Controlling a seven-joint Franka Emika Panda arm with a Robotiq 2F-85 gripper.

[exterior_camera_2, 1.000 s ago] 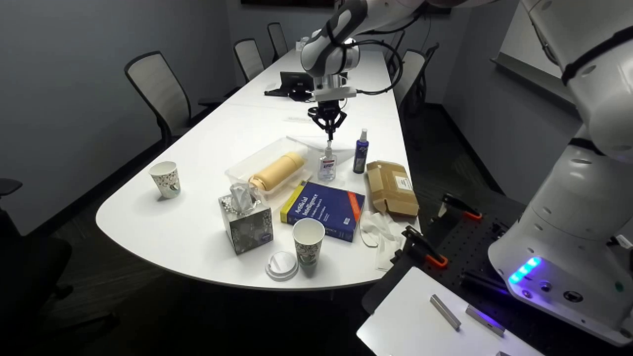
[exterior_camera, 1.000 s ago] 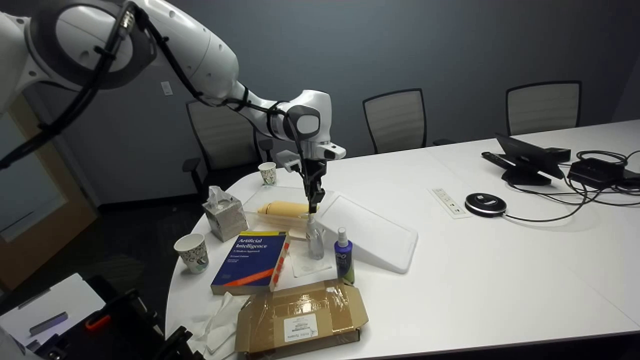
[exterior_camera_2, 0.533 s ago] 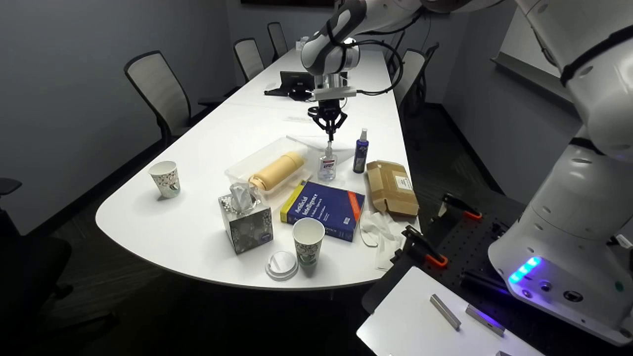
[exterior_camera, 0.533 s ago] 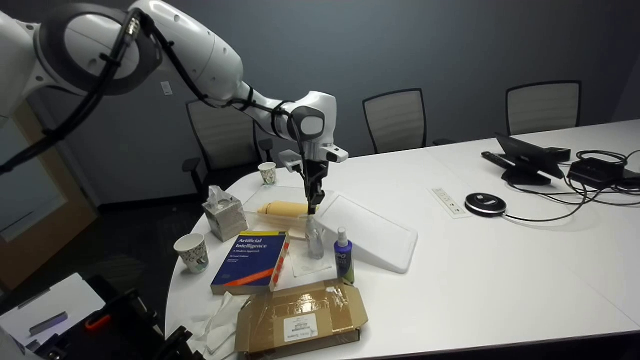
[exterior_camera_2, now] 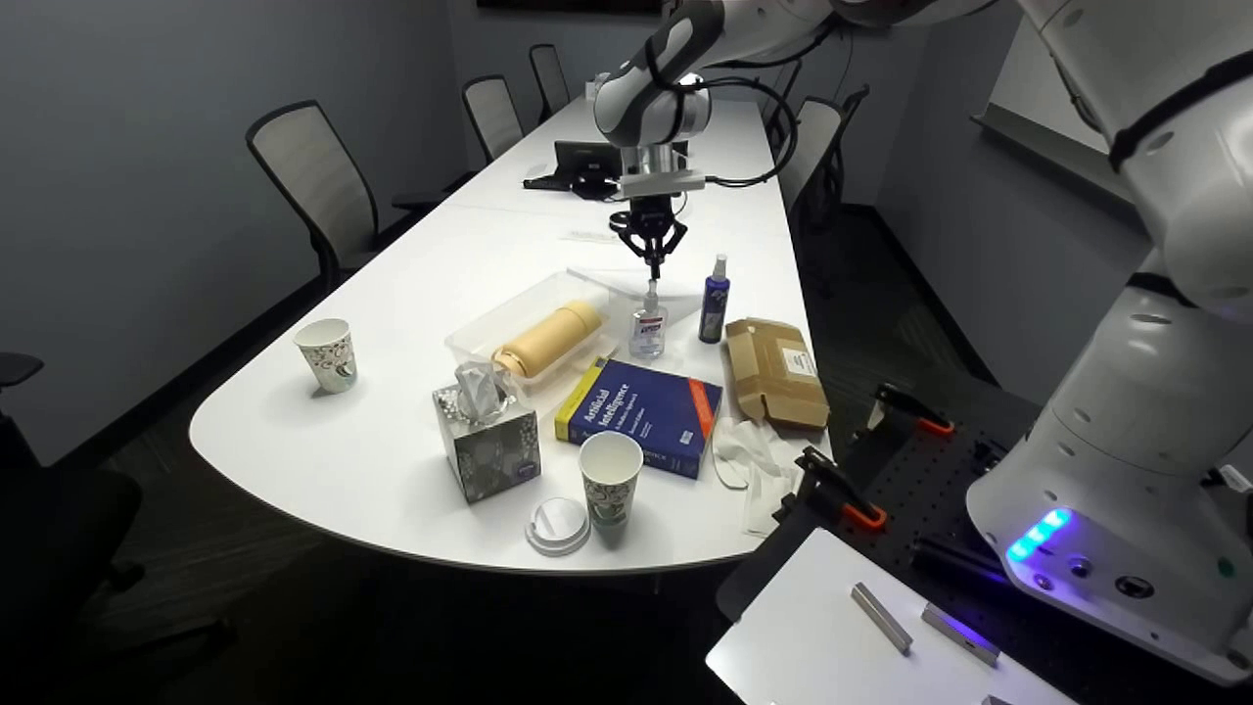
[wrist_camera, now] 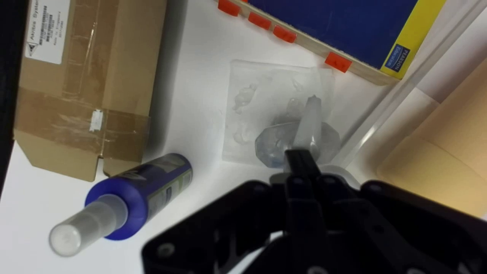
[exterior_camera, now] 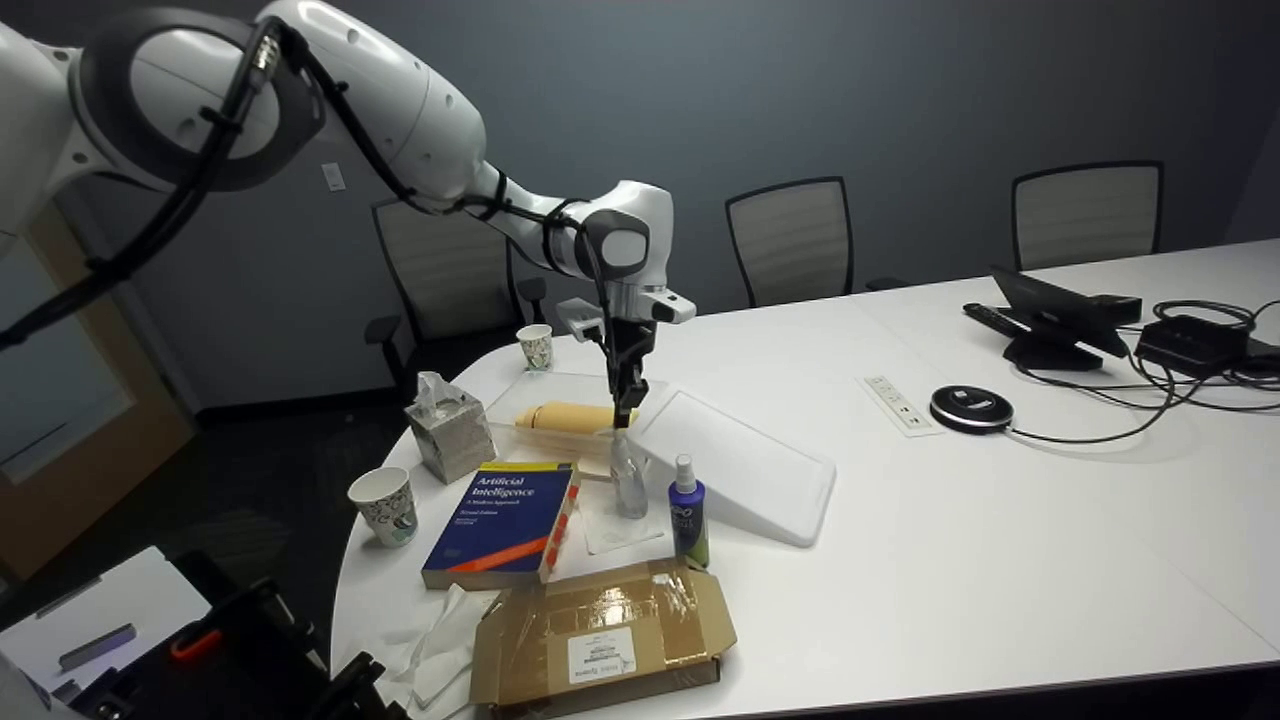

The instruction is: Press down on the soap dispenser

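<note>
1. The gripper (wrist_camera: 301, 154) has its black fingers pressed together, nothing seen between them — a blunt tip that should suit pushing.
2. The tips are right over the pump head (wrist_camera: 309, 131), touching it or just above; I cannot tell which. Push slowly and straight down on the middle of the head, not out along the spout (wrist_camera: 313, 110).
3. The soap dispenser (exterior_camera_2: 648, 331) stands upright on a thin sheet (wrist_camera: 262, 80). It looks light, so a sideways push could tip it or slide the sheet. After the stroke, lift straight up.
4. In an exterior view, a clear tub (exterior_camera_2: 509, 309) with a tan bottle (exterior_camera_2: 550, 339) in it is just left, and a blue-violet spray bottle (exterior_camera_2: 715, 305) is near on the right — little room for drift.
5. Nearer lie a blue book (exterior_camera_2: 646, 411) and, to the right, a cardboard box (exterior_camera_2: 773, 367); neither blocks the downstroke.
</note>
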